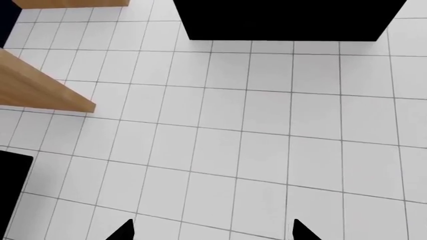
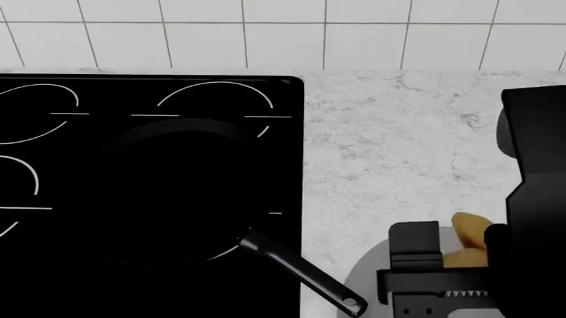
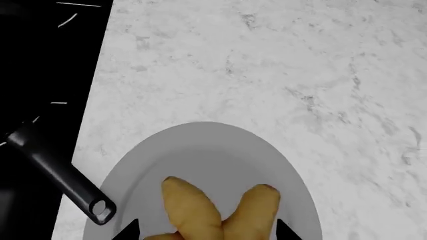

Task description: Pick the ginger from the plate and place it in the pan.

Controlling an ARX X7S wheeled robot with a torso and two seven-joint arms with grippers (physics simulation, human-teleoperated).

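Here, ginger on plate, pan beside

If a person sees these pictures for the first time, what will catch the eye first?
Probably the yellow-orange ginger, lying on the light-grey plate directly below the right gripper. Next, the black pan on the dark stovetop, its long handle reaching toward the plate.

A simulated kitchen: a black stovetop with white ring marks is set into a grey-veined marble surface, backed by a white tiled wall. A black frying pan sits on the stovetop; white wall tiles and wooden panels appear in the left wrist view.
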